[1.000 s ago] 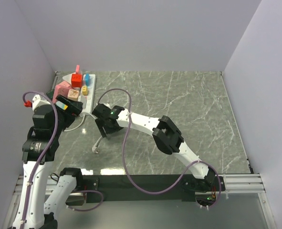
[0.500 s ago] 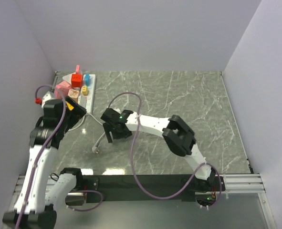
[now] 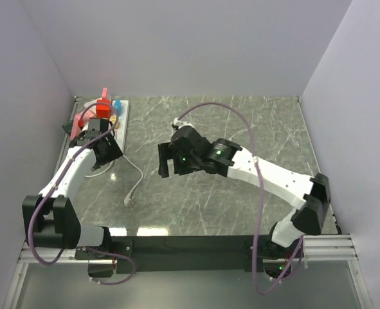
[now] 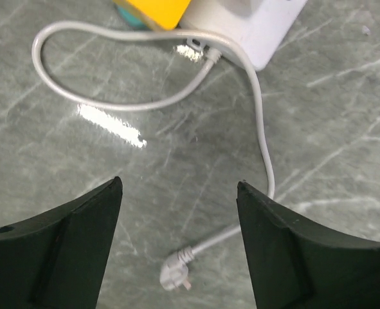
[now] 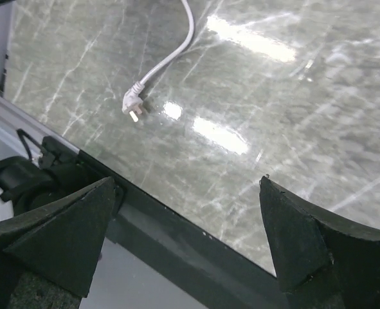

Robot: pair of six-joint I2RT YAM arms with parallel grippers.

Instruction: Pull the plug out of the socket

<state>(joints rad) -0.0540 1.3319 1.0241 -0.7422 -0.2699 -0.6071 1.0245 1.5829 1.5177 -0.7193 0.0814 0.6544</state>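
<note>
Left gripper (image 4: pixel 178 187) is hovering open-fingered beside the white plastic power strip (image 3: pixel 121 122), seemingly targeting its coloured plugs (image 3: pixel 103 107); right gripper (image 5: pixel 186 182) is idling, fingers spread.

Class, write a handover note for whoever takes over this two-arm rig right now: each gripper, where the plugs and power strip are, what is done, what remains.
Left gripper: jaws open, empty, over the table beside the power strip's near end.
Right gripper: jaws open, empty, mid-table.
Blue plug and yellow plug sit on the strip; its white cord plug lies loose on the table.
Done: no plug seen pulled. Left: grip one and pull it off.
</note>
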